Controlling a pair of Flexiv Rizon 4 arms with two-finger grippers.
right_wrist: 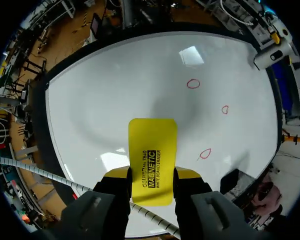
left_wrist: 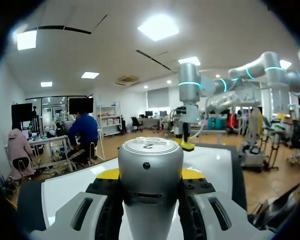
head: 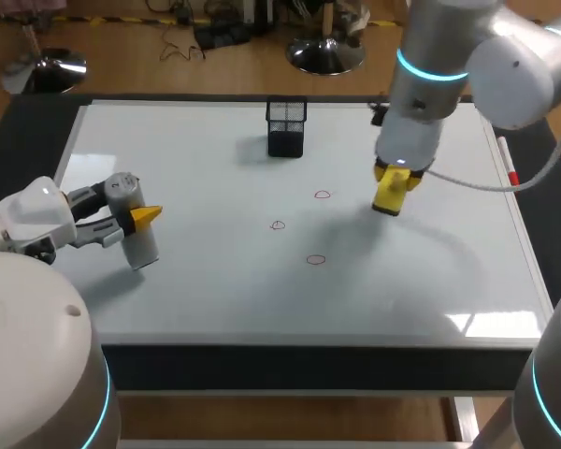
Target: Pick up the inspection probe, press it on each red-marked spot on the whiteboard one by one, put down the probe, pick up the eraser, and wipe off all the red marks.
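Your right gripper (right_wrist: 152, 175) clamps the yellow eraser (right_wrist: 152, 142), likely light and rigid, across its width. Your left gripper (left_wrist: 150, 173) clasps the smooth, possibly slippery probe (left_wrist: 150, 157).

light bright, even, overhead | glare patch (head: 467, 323) on table (head: 215, 290) at 5 o'clock; another ahead of eraser (right_wrist: 152, 150) in right wrist view | sheen on probe (left_wrist: 150, 165) cap | shadow (head: 407, 245) soft, broad, at 6 o'clock of right arm (head: 421, 84)

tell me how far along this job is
Done: the eraser is picked up, clamped in the right gripper above the whiteboard. In hand: the left gripper holds the probe, not yet put down. Left: all three red marks are unwiped; whether they were probed can't be told.
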